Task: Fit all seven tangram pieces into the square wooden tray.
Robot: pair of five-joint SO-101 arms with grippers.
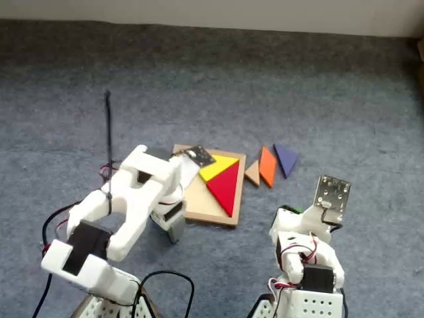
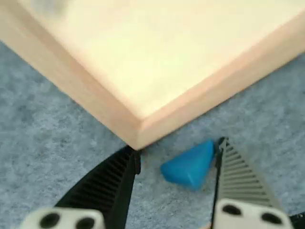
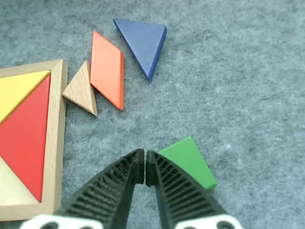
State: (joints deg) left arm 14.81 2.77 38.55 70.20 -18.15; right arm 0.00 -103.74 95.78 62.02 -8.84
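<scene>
the light blue piece (image 2: 188, 168) lies flat on the desk, just outside the tray (image 2: 143, 129), at the tray's corner that faces the desk's near left. the left tool (image 2: 178, 150) is spread and straddles it, gripping nothing yet. the grey finger (image 2: 233, 167) sits right against the piece's pointed end, and the dark finger (image 2: 119, 176) stands a little off its rounded end, almost at the tray corner.

that corner is what worries me. if the tool closes as it stands, i think the dark finger could catch the rim and shove the tray, unsettling the yellow piece (image 1: 217, 167) and red piece (image 1: 225, 185) already seated inside. the blue piece is wedge-shaped and low, so the pads may also squeeze it out sideways or ride over it.

further toward the desk's right side, the small wooden triangle (image 3: 82, 90), orange parallelogram (image 3: 107, 69) and dark blue triangle (image 3: 143, 43) wait in a row just past the tray's right rim. nearer the desk's front edge, the right tool (image 3: 144, 160) is pressed together and empty, with the green piece (image 3: 190, 160) just beside one of its fingers.
</scene>
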